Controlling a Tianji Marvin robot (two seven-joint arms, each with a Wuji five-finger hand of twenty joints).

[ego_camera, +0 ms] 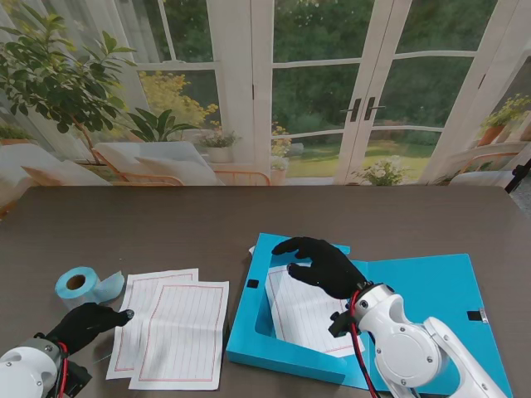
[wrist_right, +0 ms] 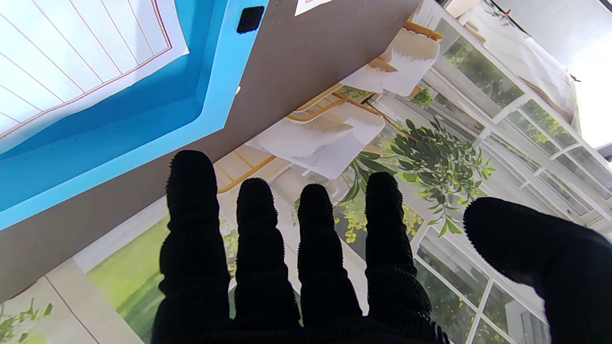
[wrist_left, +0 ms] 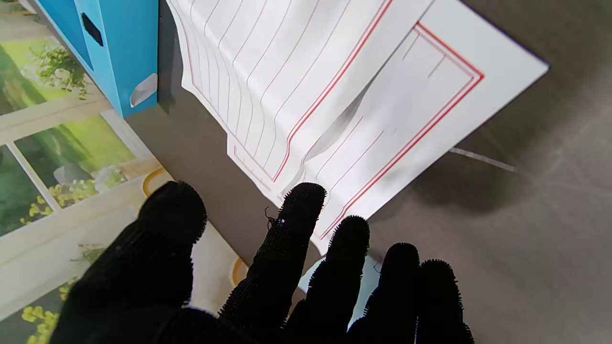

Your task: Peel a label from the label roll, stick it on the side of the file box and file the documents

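The blue file box (ego_camera: 249,336) lies open on the table, its lid (ego_camera: 452,290) folded out to the right. One lined sheet (ego_camera: 311,319) rests inside it. My right hand (ego_camera: 325,264) hovers over the box with fingers spread, holding nothing; its wrist view shows the box rim (wrist_right: 143,129) and the sheet (wrist_right: 62,57). Two lined documents (ego_camera: 170,327) lie overlapped left of the box. The light blue label roll (ego_camera: 79,284) sits at the far left. My left hand (ego_camera: 87,325) hovers beside the papers, open, fingers (wrist_left: 296,224) at the edge of the sheets (wrist_left: 334,95).
The table's near edge lies close to both arms. A white label (wrist_left: 143,89) shows on the box's side wall (wrist_left: 114,57). Black fastener patches sit on the box (ego_camera: 252,283) and lid (ego_camera: 473,315). Dark bare tabletop (ego_camera: 166,224) stretches toward the window.
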